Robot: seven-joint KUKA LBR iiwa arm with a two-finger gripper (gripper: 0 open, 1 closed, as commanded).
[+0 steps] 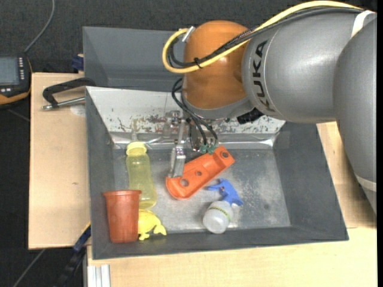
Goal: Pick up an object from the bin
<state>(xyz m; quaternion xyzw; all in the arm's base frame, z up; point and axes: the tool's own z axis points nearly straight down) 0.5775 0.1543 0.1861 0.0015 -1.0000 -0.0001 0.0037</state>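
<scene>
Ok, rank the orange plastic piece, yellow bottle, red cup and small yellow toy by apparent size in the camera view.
1. The orange plastic piece and the yellow bottle: too alike to separate.
2. The red cup.
3. The small yellow toy, clearly the smallest.

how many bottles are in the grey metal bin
2. A pale yellow translucent plastic bottle lies at the left of the bin, beside the red plastic cup; a white spray bottle with a blue trigger lies front centre. The arm may hide others at the back.
</scene>
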